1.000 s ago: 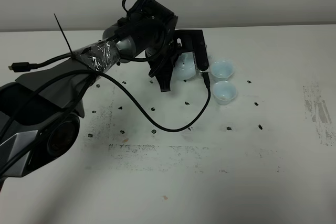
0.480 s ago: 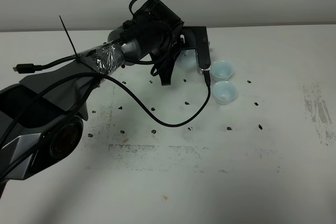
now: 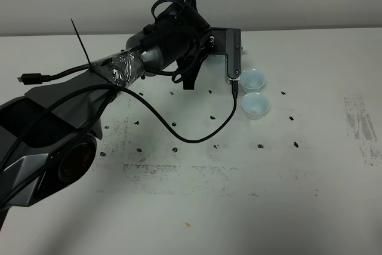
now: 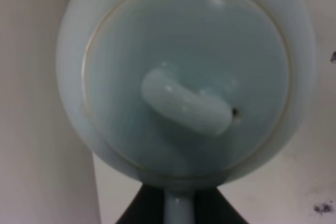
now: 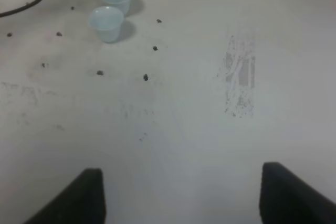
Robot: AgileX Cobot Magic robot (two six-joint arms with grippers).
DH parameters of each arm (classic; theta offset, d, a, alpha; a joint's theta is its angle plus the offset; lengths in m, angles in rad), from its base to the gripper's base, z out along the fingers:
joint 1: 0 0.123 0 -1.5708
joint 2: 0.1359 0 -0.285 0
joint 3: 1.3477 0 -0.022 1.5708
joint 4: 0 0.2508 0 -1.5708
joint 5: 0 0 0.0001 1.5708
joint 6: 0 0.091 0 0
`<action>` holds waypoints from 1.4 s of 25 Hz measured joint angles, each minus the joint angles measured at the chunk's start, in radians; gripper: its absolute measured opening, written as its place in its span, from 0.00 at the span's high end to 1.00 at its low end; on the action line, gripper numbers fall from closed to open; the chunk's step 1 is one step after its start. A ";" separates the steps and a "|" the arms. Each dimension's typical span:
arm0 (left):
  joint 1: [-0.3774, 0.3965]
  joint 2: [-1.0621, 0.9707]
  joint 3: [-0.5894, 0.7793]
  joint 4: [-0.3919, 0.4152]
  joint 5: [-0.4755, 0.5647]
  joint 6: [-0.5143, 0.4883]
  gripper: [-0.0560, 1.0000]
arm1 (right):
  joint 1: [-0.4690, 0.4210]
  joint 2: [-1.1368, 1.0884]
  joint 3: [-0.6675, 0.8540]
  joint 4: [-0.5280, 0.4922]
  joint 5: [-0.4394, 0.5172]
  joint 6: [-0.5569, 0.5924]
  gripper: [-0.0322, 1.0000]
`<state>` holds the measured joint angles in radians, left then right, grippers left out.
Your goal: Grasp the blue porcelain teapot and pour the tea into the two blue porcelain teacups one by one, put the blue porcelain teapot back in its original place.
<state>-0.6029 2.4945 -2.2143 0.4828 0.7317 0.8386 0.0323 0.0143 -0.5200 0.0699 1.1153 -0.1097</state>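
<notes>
- The pale sky-blue, glossy, round-bellied porcelain teapot [image 4: 184,51] is gripped by its loop handle [image 4: 179,203]. The black-fingered left gripper [image 4: 178,214] is closed tight on it. The handle is judged the sensible hold, since the spout can then be tipped by a roll of the wrist.
- In the high view the teapot is hidden behind the left wrist, at the far side of the table close to the cups. Whether it is lifted clear of the surface cannot be told.
- Two small pale-blue, flared, handleless porcelain teacups are set upright just beside each other, the farther teacup [image 3: 252,79] and the nearer teacup [image 3: 254,105]. Both could probably be reached with a short shift of the spout.
- The right gripper [image 5: 181,192] is held with its jaws spread wide and nothing between them, well apart from the teacups.
- The white, scuffed tabletop [image 3: 298,195] lies bare right of the teacups.
- The far table edge runs close behind the left arm. A black cable [image 3: 197,138] hangs near the teacups, where a snag is judged possible.
</notes>
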 joint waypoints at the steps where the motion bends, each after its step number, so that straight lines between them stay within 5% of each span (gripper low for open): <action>1: -0.001 0.000 0.000 0.007 -0.007 0.008 0.90 | 0.000 0.000 0.000 0.000 0.000 0.000 0.40; 35: -0.023 0.040 0.000 0.179 -0.126 0.217 0.90 | 0.000 0.000 0.000 0.000 0.000 0.000 0.40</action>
<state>-0.6262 2.5346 -2.2143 0.6623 0.6058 1.0552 0.0323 0.0143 -0.5200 0.0699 1.1153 -0.1097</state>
